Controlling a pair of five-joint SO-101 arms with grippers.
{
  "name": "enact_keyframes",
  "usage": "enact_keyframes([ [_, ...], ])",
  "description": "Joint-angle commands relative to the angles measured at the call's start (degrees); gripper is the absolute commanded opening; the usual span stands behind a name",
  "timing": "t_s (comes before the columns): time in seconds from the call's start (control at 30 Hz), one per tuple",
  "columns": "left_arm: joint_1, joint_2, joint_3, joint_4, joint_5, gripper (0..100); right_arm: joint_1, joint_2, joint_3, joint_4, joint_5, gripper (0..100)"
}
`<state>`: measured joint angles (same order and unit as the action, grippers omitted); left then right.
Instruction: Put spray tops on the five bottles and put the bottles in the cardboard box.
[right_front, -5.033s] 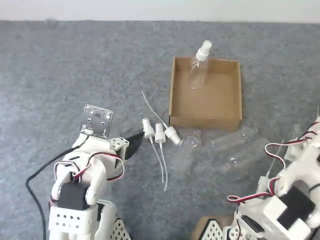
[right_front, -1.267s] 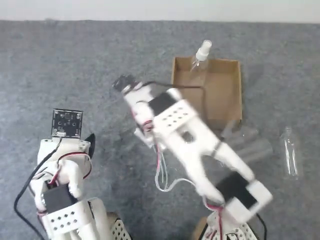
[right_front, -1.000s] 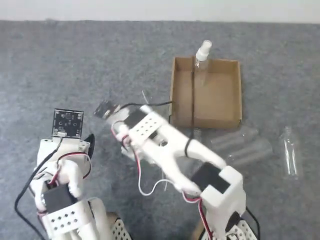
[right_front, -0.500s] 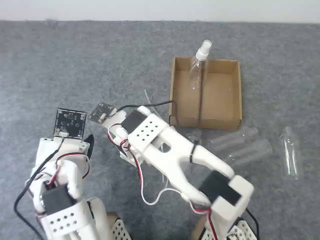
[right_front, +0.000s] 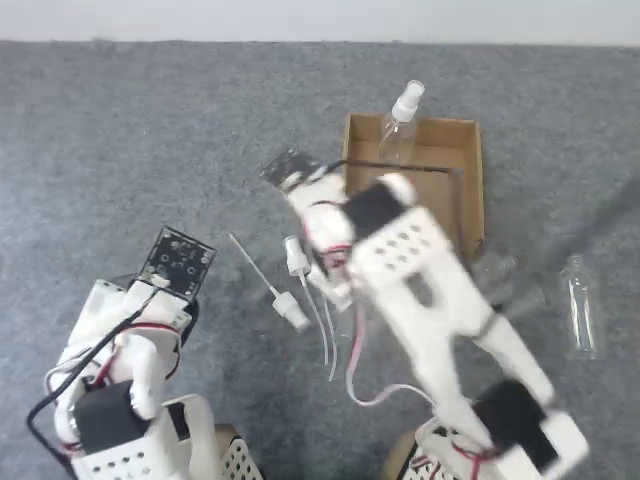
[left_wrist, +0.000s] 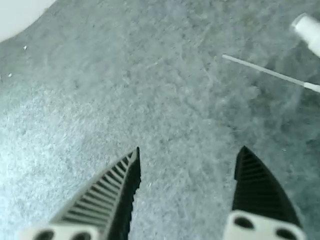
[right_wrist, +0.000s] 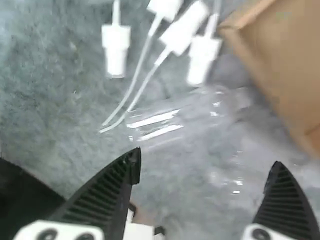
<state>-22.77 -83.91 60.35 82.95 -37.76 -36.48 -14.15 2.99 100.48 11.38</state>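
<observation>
While the left claw hangs released over bare grey table with open room toward 9 and 12 o'clock, the right claw is spread wide, empty, above a clear bottle near the cardboard box corner, with spray tops close by. A topped bottle leans at the box's 12 o'clock rim; a bare bottle lies well apart at 4 o'clock. Since half a second ago the right arm has swung toward 2 o'clock, beside the box's 9 o'clock wall, and a stray spray top now lies apart.
</observation>
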Motion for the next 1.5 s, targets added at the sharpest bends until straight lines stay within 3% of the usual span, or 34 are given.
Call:
enact_keyframes([
  [0.0, 2.7, 1.4, -2.9, 0.0, 0.7, 28, 4.3, -10.3, 1.9, 2.6, 5.8, 34.3],
  [0.13, 5.9, 10.4, -2.9, -3.3, 0.4, 28, 14.1, -18.0, 10.9, 2.6, 11.8, 34.3],
  [0.27, 10.4, 22.9, -5.5, -5.5, -2.0, 28, 29.5, -24.2, 17.5, 2.6, 21.9, 34.3],
  [0.5, 27.9, 39.9, -13.7, -6.5, -3.0, 28, 59.6, -26.0, 21.7, -0.1, 44.0, 34.3],
  [0.67, 39.5, 51.8, -14.5, -9.9, -11.8, 27, 71.5, -21.7, 27.7, -11.1, 49.7, 34.3],
  [0.93, 41.6, 61.9, -15.1, -17.7, -14.5, 24, 80.2, -8.4, 28.3, -24.7, 50.0, 34.3],
  [1.17, 41.2, 65.9, -15.1, -18.0, -19.3, 24, 79.9, -2.0, 28.2, -31.1, 48.4, 34.4],
  [1.47, 39.4, 70.1, -14.4, -27.6, -22.7, 24, 78.6, -1.0, 28.3, -35.3, 46.0, 34.4],
])
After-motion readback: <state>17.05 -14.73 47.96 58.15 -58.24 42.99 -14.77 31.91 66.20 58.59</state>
